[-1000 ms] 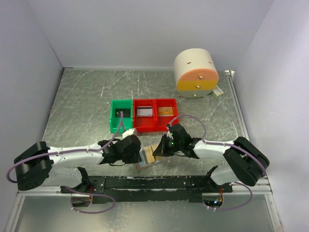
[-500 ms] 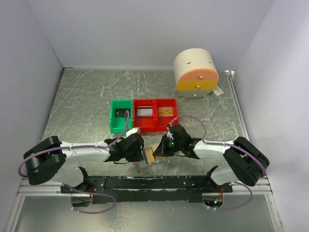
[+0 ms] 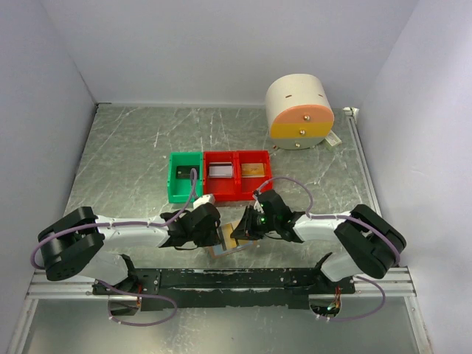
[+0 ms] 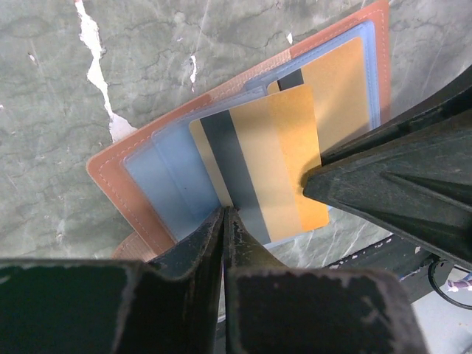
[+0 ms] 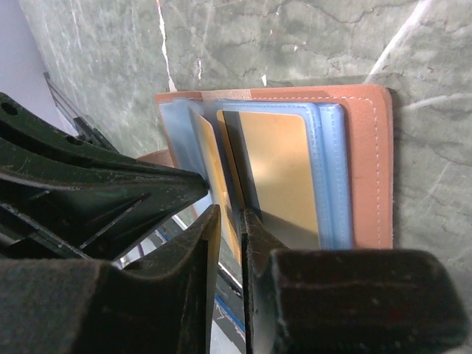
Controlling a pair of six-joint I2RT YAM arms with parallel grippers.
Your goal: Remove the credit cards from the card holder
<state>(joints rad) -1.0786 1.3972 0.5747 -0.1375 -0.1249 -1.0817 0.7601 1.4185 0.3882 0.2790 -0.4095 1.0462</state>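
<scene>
The tan leather card holder [image 3: 230, 243] lies open near the table's front, between my two grippers. In the left wrist view its blue-grey lining [image 4: 158, 169] shows, with a gold card with a dark stripe [image 4: 280, 162] partly slid out and another gold card [image 4: 339, 88] still in a pocket. My left gripper [image 4: 223, 221] is shut, its tips at the lining's edge beside the striped card. My right gripper [image 5: 230, 221] is partly open at the slid-out gold card [image 5: 210, 158], seen edge-on. The card holder's leather [image 5: 369, 162] lies flat.
A green bin [image 3: 184, 189] holds a dark card. Two joined red bins [image 3: 237, 193] hold a silver card [image 3: 220, 171] and a gold card [image 3: 253, 169]. A big cream cylinder with an orange band [image 3: 299, 110] stands at the back right.
My left gripper has moved right, up to the card holder's left side. My right gripper has stayed at the card and shifted slightly left.
</scene>
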